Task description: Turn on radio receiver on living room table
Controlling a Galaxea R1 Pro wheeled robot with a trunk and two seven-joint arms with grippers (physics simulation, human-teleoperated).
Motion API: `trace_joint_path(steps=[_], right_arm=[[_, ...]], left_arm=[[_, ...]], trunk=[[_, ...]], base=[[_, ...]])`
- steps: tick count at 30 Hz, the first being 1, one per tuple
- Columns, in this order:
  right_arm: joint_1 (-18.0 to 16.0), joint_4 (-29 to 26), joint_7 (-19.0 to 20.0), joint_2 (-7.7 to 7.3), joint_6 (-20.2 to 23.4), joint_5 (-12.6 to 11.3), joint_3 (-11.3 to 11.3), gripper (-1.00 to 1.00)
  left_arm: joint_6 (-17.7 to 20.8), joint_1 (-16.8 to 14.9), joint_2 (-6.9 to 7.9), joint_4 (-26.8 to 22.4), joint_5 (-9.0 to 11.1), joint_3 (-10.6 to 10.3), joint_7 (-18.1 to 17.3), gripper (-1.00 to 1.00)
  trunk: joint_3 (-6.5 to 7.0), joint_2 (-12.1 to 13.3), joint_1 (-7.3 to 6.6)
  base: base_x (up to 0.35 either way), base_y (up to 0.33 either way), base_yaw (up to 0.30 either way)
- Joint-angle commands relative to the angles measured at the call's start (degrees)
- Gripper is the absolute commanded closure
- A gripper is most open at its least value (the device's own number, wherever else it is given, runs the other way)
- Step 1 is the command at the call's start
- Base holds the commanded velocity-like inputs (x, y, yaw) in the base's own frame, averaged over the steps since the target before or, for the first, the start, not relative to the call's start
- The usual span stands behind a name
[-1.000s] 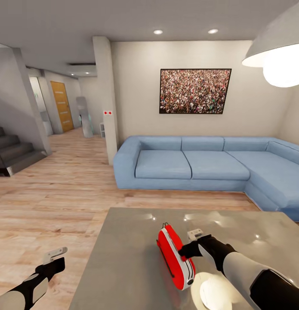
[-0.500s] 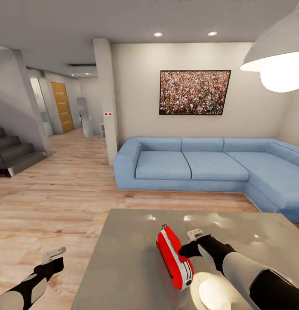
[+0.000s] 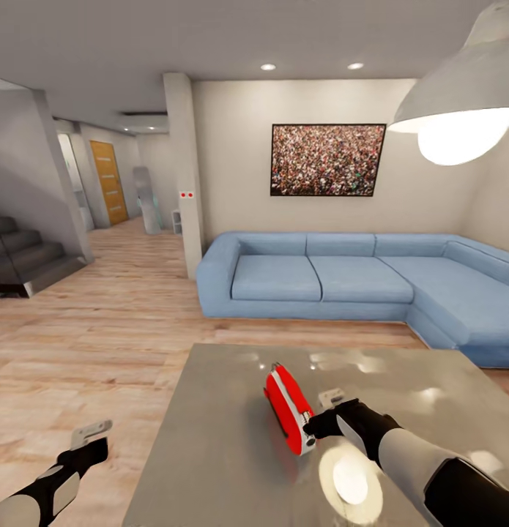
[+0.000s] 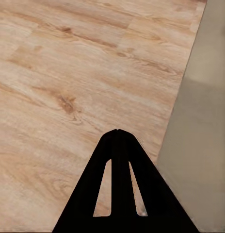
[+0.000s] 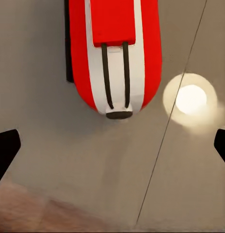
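Right gripper [image 3: 324, 419] spread wide, radio [image 5: 115, 53] just ahead of the jaws, apparently untouched on the table [image 3: 210, 439]. Left gripper [image 4: 118, 133] pressed together, off beside the table. Not visibly switched on; reaching and pressing left.

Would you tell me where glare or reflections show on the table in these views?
Head view: the pendant lamp mirrors as a bright round spot on the table, beside the right gripper. Right wrist view: the same glow sits next to the radio receiver. Left wrist view: no glare.
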Motion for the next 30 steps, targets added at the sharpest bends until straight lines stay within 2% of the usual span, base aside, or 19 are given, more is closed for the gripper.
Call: trace_joint_path(steps=[1,14,18,21,22,23,24,27,29,30], right_arm=[[0.00,0.00,-0.01,0.00,-0.01,0.00,0.00,-1.00],[0.00,0.00,-0.35,-0.01,-1.69,0.03,-0.06,-1.00],[0.00,0.70,-0.49,-0.11,-2.89,0.07,-0.08,-1.00],[0.00,4.01,-0.55,-0.15,-5.49,0.07,-0.08,-1.00],[0.00,5.55,-0.56,-0.16,-7.47,0.04,-0.09,-1.00],[0.00,9.16,-0.57,-0.16,-11.98,0.00,-0.09,-1.00],[0.00,10.99,-0.57,-0.16,-13.82,-0.03,-0.12,-1.00],[0.21,13.11,-0.57,-0.26,-15.95,-0.10,-0.20,-1.00],[1.90,13.97,-0.57,-0.36,-16.93,-0.13,-0.24,-1.00],[3.40,14.27,-0.57,-0.35,-17.40,-0.11,-0.28,-1.00]], left_arm=[[0.00,0.00,0.00,0.00,0.00,0.00,0.00,1.00],[0.00,0.00,-0.19,0.00,-0.04,0.00,0.00,1.00],[0.00,0.00,-0.23,0.05,-0.14,0.00,-0.04,1.00],[0.00,0.00,-0.09,0.27,-0.17,0.00,-0.07,1.00],[0.00,0.00,-0.07,0.74,-0.17,0.00,-0.08,1.00],[-0.02,0.00,-0.21,2.52,-0.18,-0.09,-0.08,1.00],[-0.04,0.00,-0.29,3.47,-0.20,-0.14,-0.09,1.00],[-0.05,0.00,-0.38,5.57,-0.62,-0.22,-0.09,1.00],[0.06,0.30,-0.33,7.05,-1.58,-0.24,-0.09,1.00],[0.12,1.47,-0.30,7.51,-2.13,-0.25,-0.11,1.00]], trunk=[[0.18,0.42,-0.23],[2.52,5.63,-3.08],[3.24,7.23,-3.96],[3.77,8.44,-4.62],[3.95,8.84,-4.84],[4.13,9.24,-5.06],[4.31,9.64,-5.28],[4.85,10.84,-5.94],[5.21,11.65,-6.38],[5.39,12.05,-6.60]], base=[[-0.335,0.000,0.000],[-0.335,0.000,0.000],[-0.172,0.000,0.000],[-0.047,0.000,0.000],[-0.022,0.000,0.000],[-0.009,0.000,0.000],[-0.006,0.000,0.000],[-0.003,0.000,0.000],[-0.001,0.000,0.000],[0.000,0.000,0.000]])
